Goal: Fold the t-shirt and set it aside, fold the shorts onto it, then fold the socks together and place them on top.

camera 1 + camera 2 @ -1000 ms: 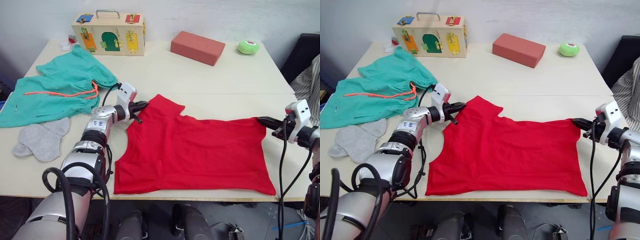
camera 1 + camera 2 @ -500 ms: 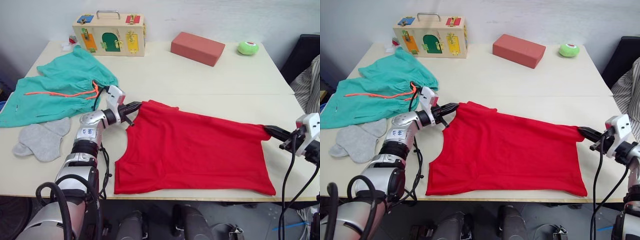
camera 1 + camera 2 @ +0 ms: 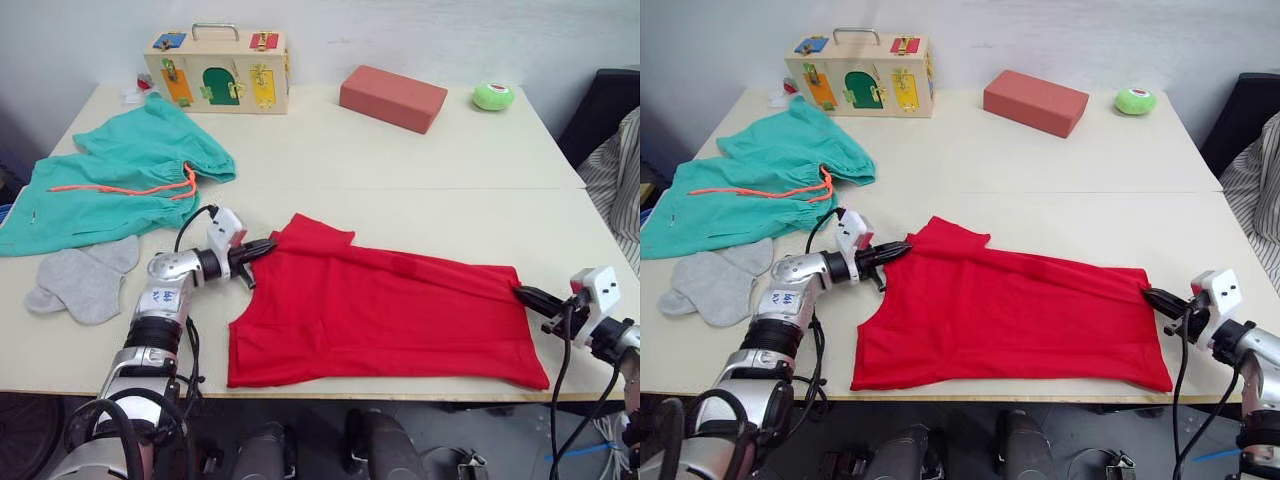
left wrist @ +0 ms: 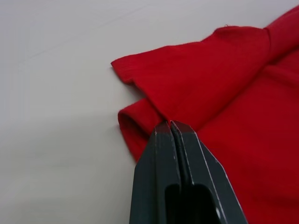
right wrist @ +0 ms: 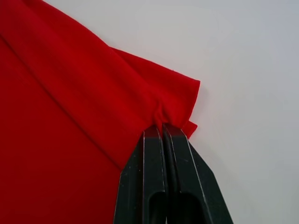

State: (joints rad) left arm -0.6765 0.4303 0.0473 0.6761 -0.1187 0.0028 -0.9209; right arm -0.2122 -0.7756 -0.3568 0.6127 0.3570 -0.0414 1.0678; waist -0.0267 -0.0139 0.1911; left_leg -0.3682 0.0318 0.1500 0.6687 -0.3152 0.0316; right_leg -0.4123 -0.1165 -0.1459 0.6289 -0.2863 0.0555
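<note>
T-shirt (image 3: pixel 380 315), red, flat on bench (image 3: pixel 400 170), long axis 9-to-3 o'clock, left claw (image 3: pixel 268 245) and right claw (image 3: pixel 522 295) each clamped on an end.

**Cloth, wood and matt plastic**

The t-shirt (image 3: pixel 385 315) is soft, matt red cloth of a fine knit, creased where each end effector pinches it. The left end effector (image 4: pixel 171 127) and right end effector (image 5: pixel 162 129) have smooth, dark, matt plastic-looking fingers. The desk (image 3: pixel 400 180) under the t-shirt is a smooth, pale, matt board. Beyond the t-shirt, the shorts (image 3: pixel 120 180) are crumpled teal cloth; beside them the socks (image 3: pixel 85 278) look soft and fuzzy. The box (image 3: pixel 218 70) looks like pale wood.
</note>
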